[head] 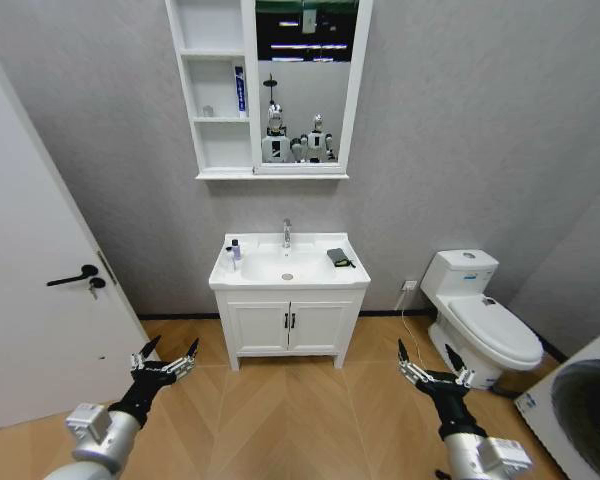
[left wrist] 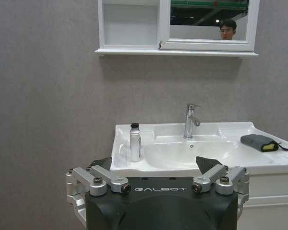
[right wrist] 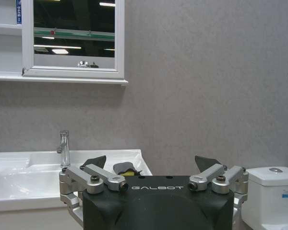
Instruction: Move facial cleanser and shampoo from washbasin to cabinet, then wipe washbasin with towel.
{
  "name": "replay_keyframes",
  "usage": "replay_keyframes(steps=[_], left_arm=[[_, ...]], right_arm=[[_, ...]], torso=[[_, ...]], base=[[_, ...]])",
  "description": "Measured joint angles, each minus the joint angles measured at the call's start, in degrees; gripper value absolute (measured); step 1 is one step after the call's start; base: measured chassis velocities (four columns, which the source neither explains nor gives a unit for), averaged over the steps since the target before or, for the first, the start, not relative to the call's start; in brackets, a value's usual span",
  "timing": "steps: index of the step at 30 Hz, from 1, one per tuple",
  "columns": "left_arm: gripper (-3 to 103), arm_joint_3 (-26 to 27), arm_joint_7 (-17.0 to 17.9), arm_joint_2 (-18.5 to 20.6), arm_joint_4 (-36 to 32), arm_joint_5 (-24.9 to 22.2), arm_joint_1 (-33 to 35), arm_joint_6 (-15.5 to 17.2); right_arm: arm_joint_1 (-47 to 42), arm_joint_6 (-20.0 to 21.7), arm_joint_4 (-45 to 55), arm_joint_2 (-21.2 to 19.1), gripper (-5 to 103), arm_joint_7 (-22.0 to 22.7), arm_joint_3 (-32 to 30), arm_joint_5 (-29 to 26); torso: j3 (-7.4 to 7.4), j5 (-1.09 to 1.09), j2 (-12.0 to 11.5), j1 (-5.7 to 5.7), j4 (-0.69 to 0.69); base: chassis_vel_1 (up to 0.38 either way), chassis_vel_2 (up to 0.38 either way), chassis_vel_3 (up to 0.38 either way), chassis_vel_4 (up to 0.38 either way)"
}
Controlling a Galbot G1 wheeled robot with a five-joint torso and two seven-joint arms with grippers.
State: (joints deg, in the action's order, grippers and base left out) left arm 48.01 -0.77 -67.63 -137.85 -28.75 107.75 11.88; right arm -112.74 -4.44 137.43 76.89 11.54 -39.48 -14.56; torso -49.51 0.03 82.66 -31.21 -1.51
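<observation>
Both grippers hang low over the wood floor, well short of the vanity: the left gripper (head: 166,352) and the right gripper (head: 430,362), each with fingers spread wide and holding nothing. Ahead, the washbasin (head: 250,277) carries two small bottles (head: 235,250) on its left ledge and one dark towel (head: 339,257) on its right. One blue tube (head: 239,90) stands in the cabinet (head: 212,172) above.

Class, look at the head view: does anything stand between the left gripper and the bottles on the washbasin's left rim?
Nothing visible does. The left gripper hangs open, low over bare floor, well short of the washbasin. The two bottles stand together on the rim, with open air before them.
</observation>
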Motion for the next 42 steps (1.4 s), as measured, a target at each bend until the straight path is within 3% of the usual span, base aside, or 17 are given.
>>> replay_keyframes(steps=[1, 2, 4, 5, 7, 8, 11, 12, 14, 17, 28, 42], left_arm=[[99, 0.0, 0.0, 0.0, 0.1, 0.0, 0.0, 0.0], [99, -0.1, 0.0, 0.0, 0.1, 0.0, 0.0, 0.0], [99, -0.1, 0.0, 0.1, 0.0, 0.0, 0.0, 0.0], [99, -0.1, 0.0, 0.1, 0.2, 0.0, 0.0, 0.0], [99, -0.1, 0.0, 0.1, 0.3, 0.0, 0.0, 0.0], [99, -0.1, 0.0, 0.1, 0.3, 0.0, 0.0, 0.0], [99, -0.1, 0.0, 0.2, 0.3, 0.0, -0.1, 0.0], [99, -0.1, 0.0, 0.3, 0.4, 0.0, -0.1, 0.0], [99, -0.2, 0.0, 0.3, 0.6, 0.0, -0.2, 0.0], [99, -0.4, 0.0, 0.4, 1.0, 0.1, -0.3, 0.0], [99, -0.7, 0.0, 0.5, 1.7, 0.7, -0.4, 0.0], [99, -1.8, -0.5, 1.4, 7.3, 4.7, -1.3, -1.2]], right_arm=[[0.0, 0.0, 0.0, -0.1, 100, 0.0, 0.0, -0.1], [0.0, 0.1, 0.1, -0.1, 100, 0.0, 0.0, -0.2], [0.1, 0.1, 0.0, -0.1, 100, 0.0, 0.0, -0.3], [0.1, 0.1, -0.1, -0.1, 100, 0.0, 0.0, -0.3], [0.2, 0.1, -0.2, -0.1, 100, 0.1, 0.0, -0.3], [0.4, 0.2, -0.4, -0.1, 100, 0.2, 0.0, -0.3], [0.5, 0.2, -0.5, -0.1, 100, 0.3, 0.1, -0.3], [0.6, 0.2, -0.6, -0.2, 100, 0.3, 0.1, -0.2], [0.7, 0.2, -1.0, -0.2, 100, 0.8, 0.1, -0.2], [0.7, 0.2, -1.2, -0.3, 100, 1.1, 0.1, -0.1], [2.1, -0.2, -2.9, -0.8, 100, 1.8, 0.7, -0.3], [1.6, -1.7, -4.0, 0.5, 100, 2.9, 6.6, 7.7]], torso=[[0.00, -0.14, 0.0, 0.00, -0.03], [-0.01, 0.04, 0.0, -0.01, 0.02], [0.00, 0.07, 0.0, 0.00, 0.00], [0.00, -0.12, 0.0, 0.00, 0.00], [0.00, -0.13, 0.0, -0.01, -0.03], [-0.02, 0.04, 0.0, -0.04, 0.02], [-0.01, 0.02, 0.0, -0.03, 0.00], [0.00, -0.12, 0.0, 0.00, 0.00], [0.00, 0.01, 0.0, 0.02, -0.01], [0.01, -0.08, 0.0, 0.04, -0.02], [0.01, -0.03, 0.0, 0.05, 0.00], [0.00, -0.05, 0.0, 0.02, 0.00]], base=[[-0.358, 0.350, 0.364, -0.327], [-0.361, 0.376, 0.364, -0.376], [-0.361, 0.367, 0.337, -0.376], [-0.313, 0.280, 0.322, -0.327], [-0.298, 0.280, 0.322, -0.304], [-0.244, 0.298, 0.267, -0.282], [-0.244, 0.257, 0.235, -0.245], [-0.214, 0.155, 0.170, -0.194], [-0.159, 0.157, 0.136, -0.177], [-0.136, 0.144, 0.150, -0.151], [-0.116, 0.114, 0.133, -0.112], [-0.114, 0.102, 0.106, -0.085]])
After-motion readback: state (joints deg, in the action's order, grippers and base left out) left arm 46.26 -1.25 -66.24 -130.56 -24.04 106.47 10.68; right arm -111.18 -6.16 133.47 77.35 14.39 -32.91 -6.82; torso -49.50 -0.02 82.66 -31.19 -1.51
